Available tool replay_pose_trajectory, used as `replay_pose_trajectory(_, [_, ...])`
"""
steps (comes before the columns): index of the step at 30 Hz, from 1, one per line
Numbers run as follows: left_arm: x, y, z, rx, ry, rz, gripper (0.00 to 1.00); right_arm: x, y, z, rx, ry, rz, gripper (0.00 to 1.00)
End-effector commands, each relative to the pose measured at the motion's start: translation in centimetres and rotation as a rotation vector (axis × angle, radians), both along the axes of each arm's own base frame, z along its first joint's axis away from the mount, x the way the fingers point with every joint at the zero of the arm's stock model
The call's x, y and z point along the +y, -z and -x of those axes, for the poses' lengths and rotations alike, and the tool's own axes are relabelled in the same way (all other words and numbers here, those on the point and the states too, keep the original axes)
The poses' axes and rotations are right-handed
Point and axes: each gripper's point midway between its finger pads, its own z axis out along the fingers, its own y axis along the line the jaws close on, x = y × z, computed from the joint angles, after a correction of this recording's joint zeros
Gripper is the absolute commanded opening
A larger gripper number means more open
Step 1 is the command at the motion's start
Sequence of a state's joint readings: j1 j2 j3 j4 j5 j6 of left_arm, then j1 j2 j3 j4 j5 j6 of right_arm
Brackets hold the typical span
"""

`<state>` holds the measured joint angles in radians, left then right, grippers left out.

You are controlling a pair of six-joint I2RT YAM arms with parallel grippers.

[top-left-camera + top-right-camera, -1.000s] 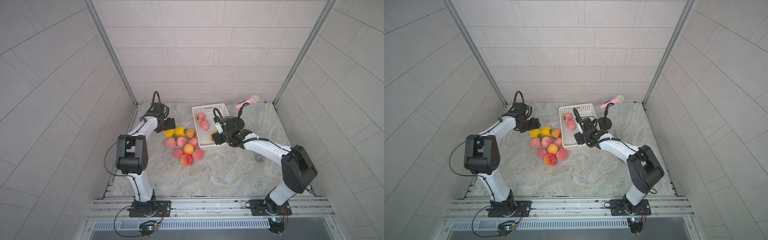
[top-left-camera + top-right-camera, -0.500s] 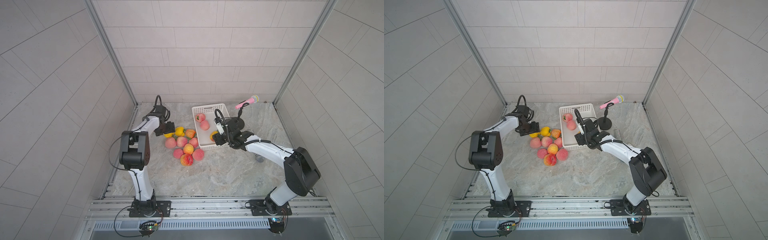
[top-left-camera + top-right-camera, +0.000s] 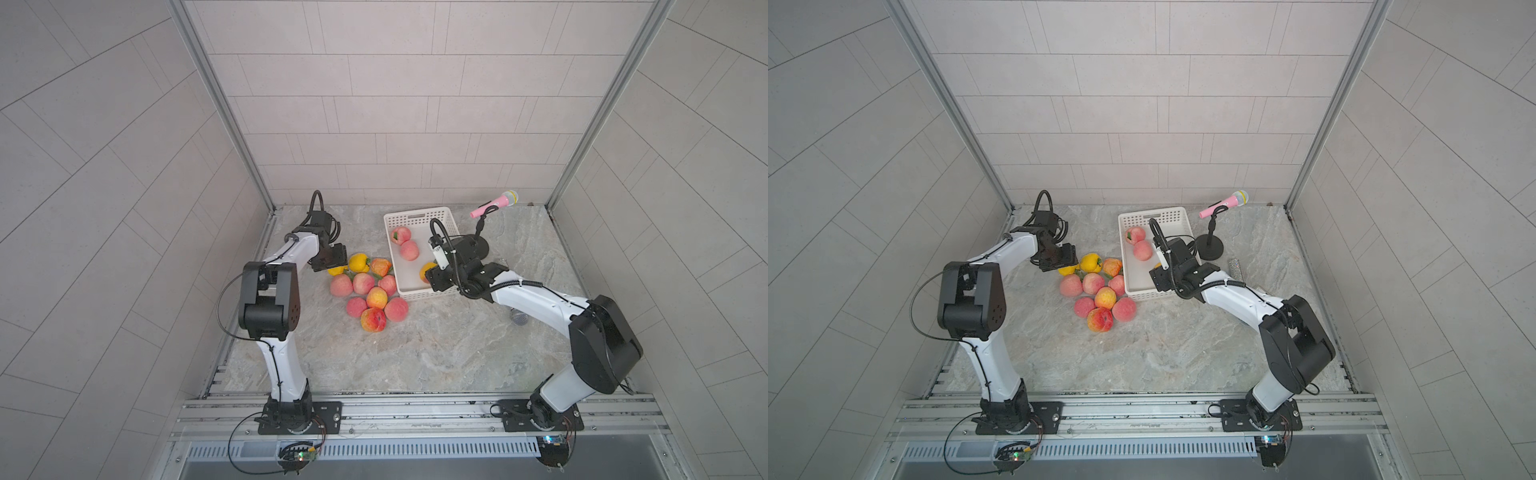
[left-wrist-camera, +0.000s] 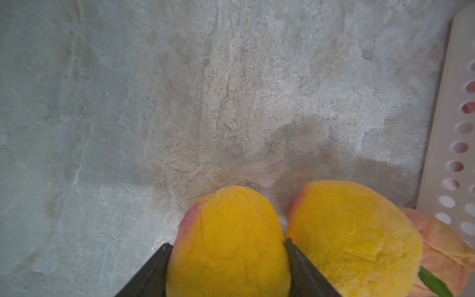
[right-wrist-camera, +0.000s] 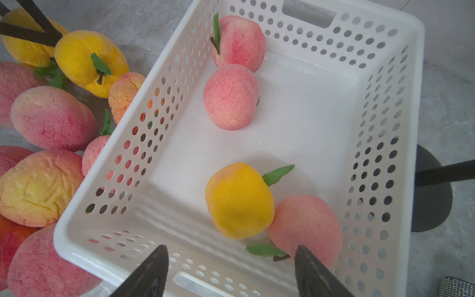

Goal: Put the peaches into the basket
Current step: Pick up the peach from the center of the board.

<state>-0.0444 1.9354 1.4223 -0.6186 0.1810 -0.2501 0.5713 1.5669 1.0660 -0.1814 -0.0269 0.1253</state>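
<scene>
Grey marble tabletop bears round pink fake peaches beside the white perforated plastic basket; the left gripper clasps a yellow peach, probably needing a lift over the rim; the right gripper hangs spread, empty.

Soft, even overhead light is filling both top views, leaving only faint shadows on the bench, and the tile lines are running straight toward the edges. The left wrist view is rendering the close yellow peach slightly soft. The basket floor is glaring white.
</scene>
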Motion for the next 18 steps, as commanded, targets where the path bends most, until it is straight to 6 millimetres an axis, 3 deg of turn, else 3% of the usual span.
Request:
replay_pose_trajectory(1, [-0.2,-1.7,-0.3,-0.031,0.016,-0.023,0.65,-0.1,-2.2,0.5,-0.049,-0.002,-0.045,0.78])
replay_pose_trajectory(13, [-0.4,-7.9,0.5,-0.163,0.033,-0.066,0.64,-1.0,-4.0,2.2,-0.086,0.006,-0.097,0.79])
replay_pose_trajectory(16, [-2.0,-10.0,0.6,-0.212,0.066,-0.032,0.64,-1.2,-4.3,2.3,-0.1,0.015,-0.107,0.79])
replay_pose_trajectory(18, [-4.8,-11.8,0.7,-0.261,0.141,0.023,0.64,-1.3,-4.3,2.3,-0.108,0.023,-0.111,0.79])
